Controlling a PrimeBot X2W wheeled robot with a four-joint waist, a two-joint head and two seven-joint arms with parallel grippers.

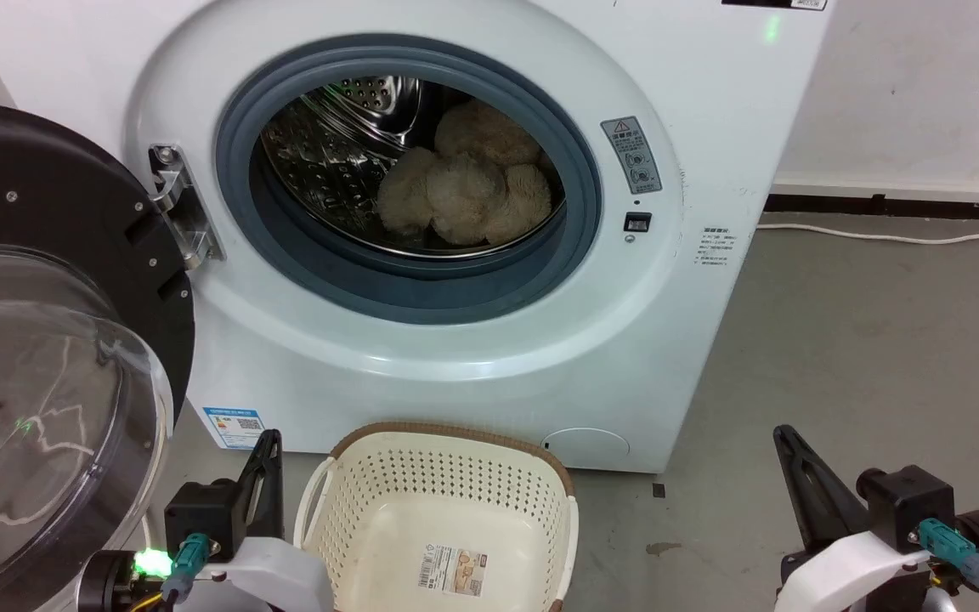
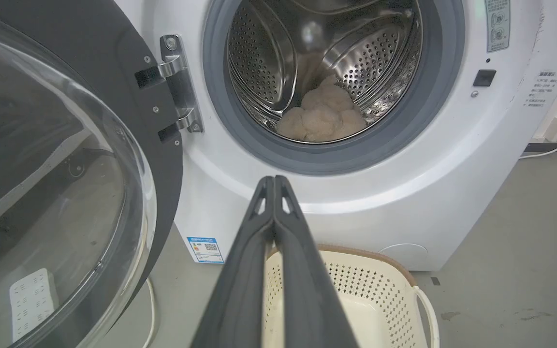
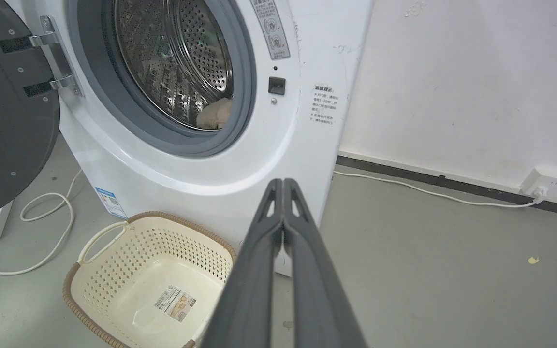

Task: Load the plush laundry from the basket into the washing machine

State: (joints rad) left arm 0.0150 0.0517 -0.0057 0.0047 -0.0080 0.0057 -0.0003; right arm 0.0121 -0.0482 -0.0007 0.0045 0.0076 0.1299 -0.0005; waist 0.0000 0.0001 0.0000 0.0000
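Since the plush sits deep in the drum of the washer, the basket below holds just a label on its bottom. So the loading looks done, I think.

In the head view the plush is in the upper middle of the frame. It lies wider than it is tall, with its puffy lumps spread from left to right. Both tools sit low, near the bottom corners, so the plush is up and ahead of them and well apart. The left tool is pinched tight with nothing in it, and the right tool is the same.

The door hangs wide open at the left of the frame, so the left arm is nearer if it needs a push.

The left wrist view looks straight into the drum and shows the whole plush. The right wrist view looks from the side — a small bit of plush peeks past the grey seal, but a wall plug and cord show at the right.
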